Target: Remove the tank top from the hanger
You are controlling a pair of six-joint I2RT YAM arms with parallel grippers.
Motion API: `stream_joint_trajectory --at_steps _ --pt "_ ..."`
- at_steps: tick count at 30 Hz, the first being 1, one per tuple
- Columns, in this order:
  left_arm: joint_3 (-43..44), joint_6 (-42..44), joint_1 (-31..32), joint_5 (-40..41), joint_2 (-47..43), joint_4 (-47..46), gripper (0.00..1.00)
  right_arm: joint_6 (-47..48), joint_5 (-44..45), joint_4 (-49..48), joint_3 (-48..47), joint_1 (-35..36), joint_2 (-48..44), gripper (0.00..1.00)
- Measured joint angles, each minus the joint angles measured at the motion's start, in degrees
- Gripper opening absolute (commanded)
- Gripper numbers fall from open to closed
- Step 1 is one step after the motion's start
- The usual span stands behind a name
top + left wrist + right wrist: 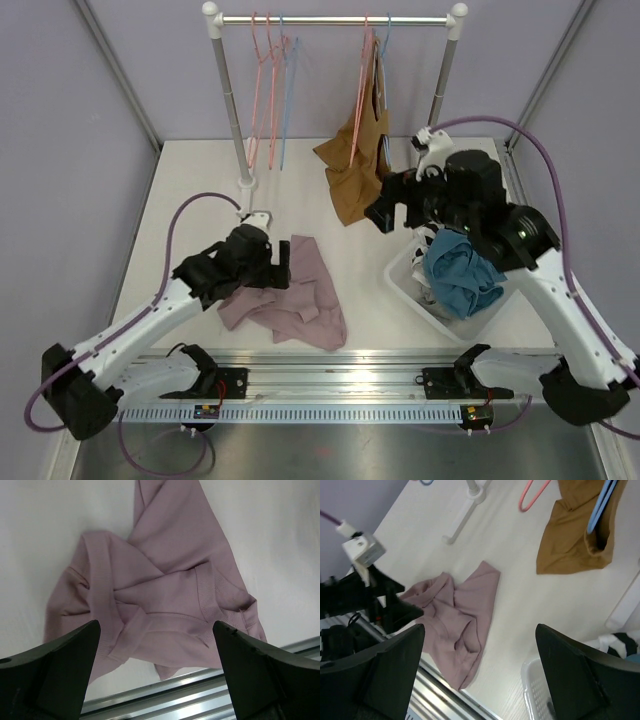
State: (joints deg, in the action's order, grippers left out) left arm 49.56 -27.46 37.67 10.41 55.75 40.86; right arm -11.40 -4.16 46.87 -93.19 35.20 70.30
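Top external view, left to right: left gripper (pixel 283 264) low over a crumpled pink top (pixel 305 295) lying flat on the surface (pixel 195 190), off any hanger, close to the near edge. Left wrist view confirms fingers (pixel 75 650) spread wide, one on each side above the cloth, nothing held. Behind, the rack (pixel 335 18) carries bare hangers (pixel 268 90) at its left end. Further right, a brown tank top (pixel 355 175) hangs from a blue hanger with a pink hanger alongside in front; its hem slumps onto the surface. Right gripper (pixel 380 218) hangs just beside that brown cloth, fingers (pixel 395 660) fully apart and empty. Far right, a white basket (pixel 405 285) holds teal fabric (pixel 462 275). Judgement: the brown piece is the one not yet freed. Risks: a grab low on the body and a sideways pull would likely snag a strap on the hanger shoulder, dragging the hanger off the rail or rocking the rack. The pink hanger may come along, tangled. The left fingers, if they close and retreat, could sweep the pink top over the near edge.
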Motion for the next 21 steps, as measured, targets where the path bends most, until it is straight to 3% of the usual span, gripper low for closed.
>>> stream_joint_trajectory --at_steps 6,12,14,16,17,19,21 --pt "-2.10 -7.17 9.33 4.68 13.53 -5.46 0.99 -2.62 -6.62 -2.03 16.37 -0.02 -19.61 1.00" --pt "-4.85 -11.10 14.40 6.14 26.38 -11.56 0.99 -4.94 -15.21 -4.44 21.20 0.00 -33.05 0.99" --pt "-5.03 -11.78 15.58 7.67 30.05 -13.66 0.84 -5.68 -17.25 -5.27 21.22 0.00 -35.26 0.99" --pt "-4.83 -12.41 16.28 8.59 31.08 -15.87 0.60 -6.34 -19.10 -5.66 21.24 0.00 -36.48 1.00" --pt "-4.83 -12.57 16.48 8.83 31.54 -16.96 0.19 -6.62 -19.74 -5.73 21.27 0.00 -36.98 0.99" --pt "-4.87 -13.16 16.83 9.33 32.48 -20.39 0.03 -6.93 -20.79 -5.75 21.31 0.00 -37.68 0.99" --pt "-5.14 -13.55 17.16 9.60 32.74 -22.97 0.00 -7.06 -21.03 -5.70 21.31 0.00 -38.18 0.99"
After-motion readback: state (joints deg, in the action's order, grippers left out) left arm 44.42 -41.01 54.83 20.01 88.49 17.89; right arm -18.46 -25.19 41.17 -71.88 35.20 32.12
